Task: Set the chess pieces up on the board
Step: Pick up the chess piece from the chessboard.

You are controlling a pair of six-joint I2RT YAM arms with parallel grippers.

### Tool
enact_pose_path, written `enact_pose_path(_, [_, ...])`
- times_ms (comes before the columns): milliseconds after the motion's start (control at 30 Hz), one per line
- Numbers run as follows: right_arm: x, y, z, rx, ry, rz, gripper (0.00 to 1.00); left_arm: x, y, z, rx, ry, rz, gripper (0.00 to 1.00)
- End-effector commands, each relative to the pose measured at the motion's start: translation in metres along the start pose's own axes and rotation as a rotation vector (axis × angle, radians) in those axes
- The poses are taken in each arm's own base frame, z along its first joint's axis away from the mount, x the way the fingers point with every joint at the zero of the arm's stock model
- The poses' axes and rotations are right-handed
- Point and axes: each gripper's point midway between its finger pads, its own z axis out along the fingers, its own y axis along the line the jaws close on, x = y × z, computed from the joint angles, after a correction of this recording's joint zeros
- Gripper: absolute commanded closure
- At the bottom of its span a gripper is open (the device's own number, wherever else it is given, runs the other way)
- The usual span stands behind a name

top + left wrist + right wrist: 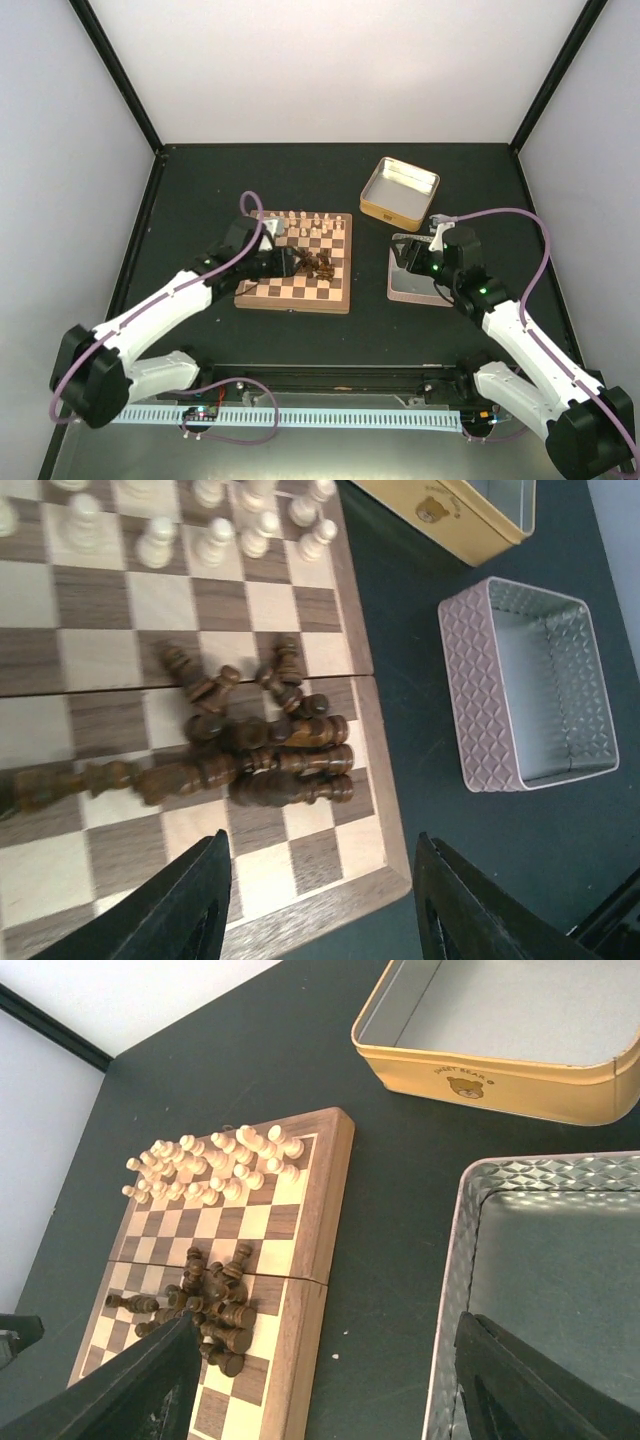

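The wooden chessboard (pixel 290 295) lies mid-table. Several dark brown chess pieces (pixel 318 265) lie toppled in a heap on its right middle squares; they also show in the left wrist view (pixel 270 755) and the right wrist view (pixel 212 1305). Pale cream chessmen (pixel 305 222) stand along the far rows. My left gripper (pixel 318 905) is open and empty above the middle of the board, just short of the heap. My right gripper (pixel 330 1390) is open and empty, over the pink tin.
An empty pink tin (pixel 410 285) with embossed walls sits right of the board, under my right arm; it also shows in both wrist views (pixel 530 685) (pixel 545 1290). An open yellow tin (pixel 398 190) sits behind it (pixel 490 1030).
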Motion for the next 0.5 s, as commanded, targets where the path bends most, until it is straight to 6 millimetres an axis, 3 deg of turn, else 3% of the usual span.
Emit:
enact_pose_path(0, [-0.005, -0.003, -0.002, 0.03, -0.027, 0.006, 0.3, -0.006, -0.013, 0.017, -0.084, 0.011, 0.063, 0.48])
enact_pose_path(200, [-0.002, -0.009, -0.004, 0.055, -0.027, 0.013, 0.31, 0.006, -0.01, 0.045, -0.19, 0.103, 0.107, 0.48])
enact_pose_path(467, [-0.001, -0.012, -0.005, 0.065, -0.031, 0.018, 0.34, 0.009, -0.004, 0.064, -0.256, 0.147, 0.126, 0.51])
